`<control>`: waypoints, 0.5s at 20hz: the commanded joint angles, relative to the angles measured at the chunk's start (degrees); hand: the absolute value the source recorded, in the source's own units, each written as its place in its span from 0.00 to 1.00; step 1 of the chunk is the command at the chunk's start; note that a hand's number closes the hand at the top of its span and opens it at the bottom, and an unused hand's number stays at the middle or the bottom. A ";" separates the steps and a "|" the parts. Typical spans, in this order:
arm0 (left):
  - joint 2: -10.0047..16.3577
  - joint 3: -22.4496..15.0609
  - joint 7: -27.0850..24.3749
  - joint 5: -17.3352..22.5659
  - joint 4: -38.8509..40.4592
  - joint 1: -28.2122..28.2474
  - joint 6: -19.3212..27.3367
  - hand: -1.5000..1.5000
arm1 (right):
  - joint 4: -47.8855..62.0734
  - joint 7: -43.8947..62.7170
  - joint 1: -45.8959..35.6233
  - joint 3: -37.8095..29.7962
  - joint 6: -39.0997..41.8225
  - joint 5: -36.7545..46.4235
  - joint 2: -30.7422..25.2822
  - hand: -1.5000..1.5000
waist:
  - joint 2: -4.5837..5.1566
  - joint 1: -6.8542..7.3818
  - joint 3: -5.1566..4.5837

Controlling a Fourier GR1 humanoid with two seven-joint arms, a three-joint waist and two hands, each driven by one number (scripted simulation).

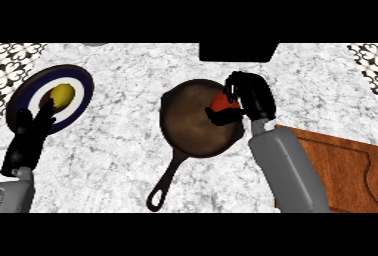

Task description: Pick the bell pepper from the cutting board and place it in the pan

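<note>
One grey-white veined stone counter (125,150). One reddish wooden cutting board (347,165), straight-edged, grooved, at right. One dark round cast-iron pan (196,125) with a long looped handle. One round plate (77,82), navy rim, white centre. Two black hands: left hand (33,132) open, fingers straight, at the plate; right hand (247,97) curled round one red bell pepper (220,102) over the pan's right side. One yellow oval fruit (63,94) on the plate.

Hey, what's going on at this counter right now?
The robot's right hand is curled round a red bell pepper, holding it over the right part of the dark pan. The wooden cutting board lies at the right. The left hand rests open at the left, beside a plate.
</note>
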 commanded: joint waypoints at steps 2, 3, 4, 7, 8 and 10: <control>-1.25 -1.28 1.17 -1.72 0.27 -1.70 0.85 0.50 | 19.35 -1.39 -8.20 4.63 -12.50 -6.00 0.10 1.00 | 0.19 0.65 0.04; -1.23 0.04 -1.84 -0.99 1.53 -0.29 0.51 0.50 | 21.86 -1.28 -11.09 3.42 -10.89 -7.22 0.10 1.00 | 0.04 0.22 0.01; -0.85 -0.45 -1.27 -0.70 0.19 -0.17 -0.22 0.50 | 26.75 -2.07 -14.40 2.23 -11.77 -7.63 0.10 1.00 | 0.54 1.93 0.04; -0.73 -1.02 1.45 -1.56 -1.14 -1.85 0.05 0.50 | 33.62 -6.00 -14.80 6.85 -15.65 -14.59 0.10 1.00 | 0.45 1.95 0.07; -0.70 -0.98 0.16 -0.83 -1.93 0.17 -1.09 0.50 | 35.23 -6.82 -14.84 8.34 -17.33 -16.79 0.10 1.00 | 0.50 2.54 0.07; -3.53 -2.57 -2.08 -3.04 2.49 -2.58 1.72 0.50 | 37.65 -9.66 -16.01 6.83 -17.84 -20.72 0.10 1.00 | 1.31 3.53 0.09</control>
